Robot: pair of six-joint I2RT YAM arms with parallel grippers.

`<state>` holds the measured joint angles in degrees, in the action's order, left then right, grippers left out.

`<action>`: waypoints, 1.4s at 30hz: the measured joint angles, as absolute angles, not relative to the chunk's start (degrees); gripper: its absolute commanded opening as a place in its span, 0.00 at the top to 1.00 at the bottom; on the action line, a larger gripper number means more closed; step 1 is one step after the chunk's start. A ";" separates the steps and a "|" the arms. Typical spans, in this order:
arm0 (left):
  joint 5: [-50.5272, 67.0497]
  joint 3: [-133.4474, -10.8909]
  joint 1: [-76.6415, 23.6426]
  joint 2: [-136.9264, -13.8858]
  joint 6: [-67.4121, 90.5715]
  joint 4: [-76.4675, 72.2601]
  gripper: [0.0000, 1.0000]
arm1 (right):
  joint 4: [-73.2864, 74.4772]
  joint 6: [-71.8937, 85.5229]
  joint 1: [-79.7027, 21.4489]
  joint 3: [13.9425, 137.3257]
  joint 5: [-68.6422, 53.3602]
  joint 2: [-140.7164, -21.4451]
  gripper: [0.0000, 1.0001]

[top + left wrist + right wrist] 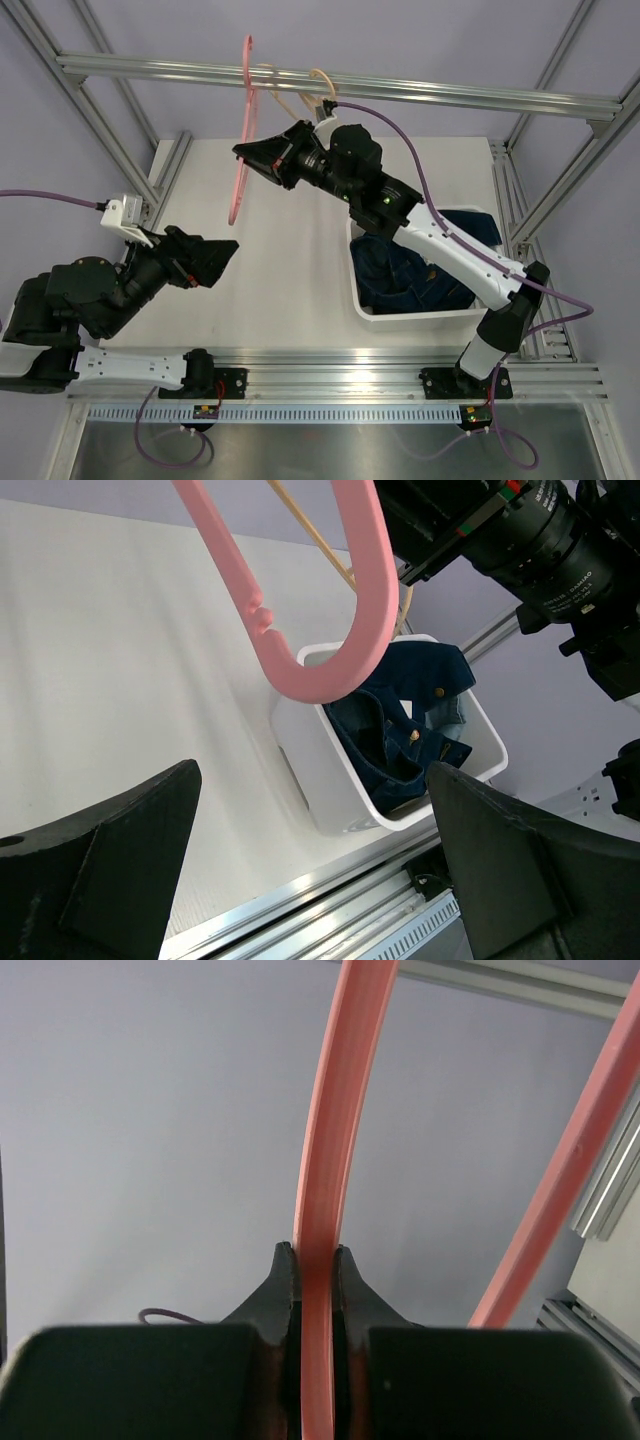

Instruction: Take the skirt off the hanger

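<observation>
Your right gripper (244,155) is clamped on the bare pink hanger (236,200), which hangs from the rail (450,95). The denim skirt (410,275) lies in the white bin (415,318), below that arm. Your left gripper (218,258) gapes wide, well apart.

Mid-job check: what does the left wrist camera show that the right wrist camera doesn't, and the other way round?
Only the left wrist view shows the white bin on the table, with the denim skirt bunched inside it, off the hanger. They sit well beyond the wide-open jaws of the left gripper.
Only the right wrist view shows the right gripper's jaws closed on one bar of the pink hanger.
Both views show the pink hanger, with no garment on the parts in view.
</observation>
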<state>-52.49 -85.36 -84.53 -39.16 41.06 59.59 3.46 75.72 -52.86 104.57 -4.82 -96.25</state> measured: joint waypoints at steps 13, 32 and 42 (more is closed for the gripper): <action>-52.49 -85.36 -84.51 -39.16 41.06 59.90 0.01 | 5.52 78.50 -52.86 102.45 1.48 -96.40 1.00; -52.45 -84.64 -84.51 -39.07 41.98 59.90 0.01 | 3.62 78.67 -54.26 94.61 5.19 -92.03 1.00; -52.42 -84.60 -84.53 -39.07 42.35 59.92 0.01 | 2.70 78.00 -54.76 92.97 7.55 -91.09 0.84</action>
